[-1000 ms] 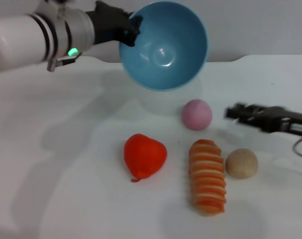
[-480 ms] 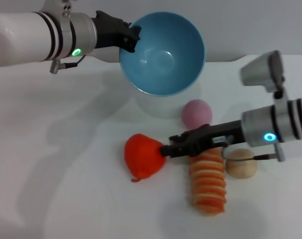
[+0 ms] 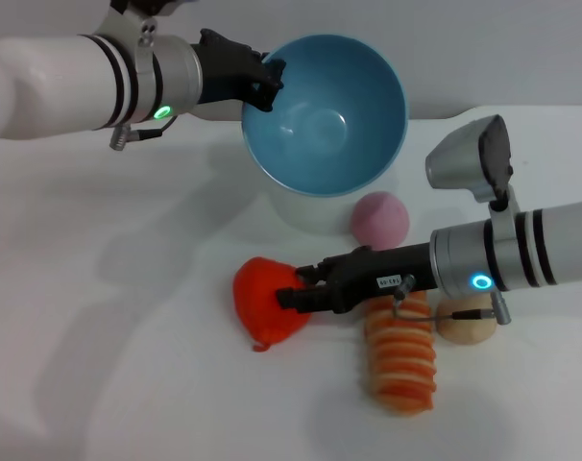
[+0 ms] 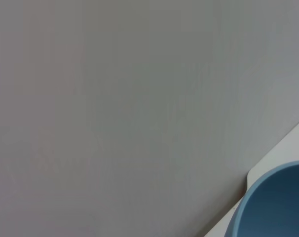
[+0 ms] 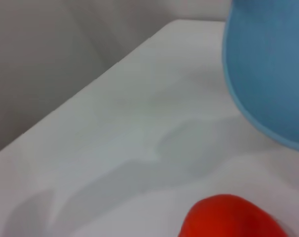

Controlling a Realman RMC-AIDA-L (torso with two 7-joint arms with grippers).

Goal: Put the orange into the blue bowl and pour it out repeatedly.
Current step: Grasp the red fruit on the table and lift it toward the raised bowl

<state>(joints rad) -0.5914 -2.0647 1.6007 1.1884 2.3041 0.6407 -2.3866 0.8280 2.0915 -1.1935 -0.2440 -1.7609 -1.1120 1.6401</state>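
My left gripper is shut on the left rim of the blue bowl. It holds the bowl raised over the back of the table, tilted with its opening toward me and nothing inside. The bowl's edge also shows in the left wrist view and the right wrist view. The red-orange orange lies on the white table in front of the bowl, and its top shows in the right wrist view. My right gripper reaches in from the right and presses against the orange's right side.
A pink ball lies just behind my right arm. An orange-and-cream striped loaf and a tan ball lie under and in front of that arm. The grey wall runs along the table's back edge.
My right arm swept in from the right edge to the orange and nudged it slightly left. The left arm shifted the bowl a little right and lowered it slightly.
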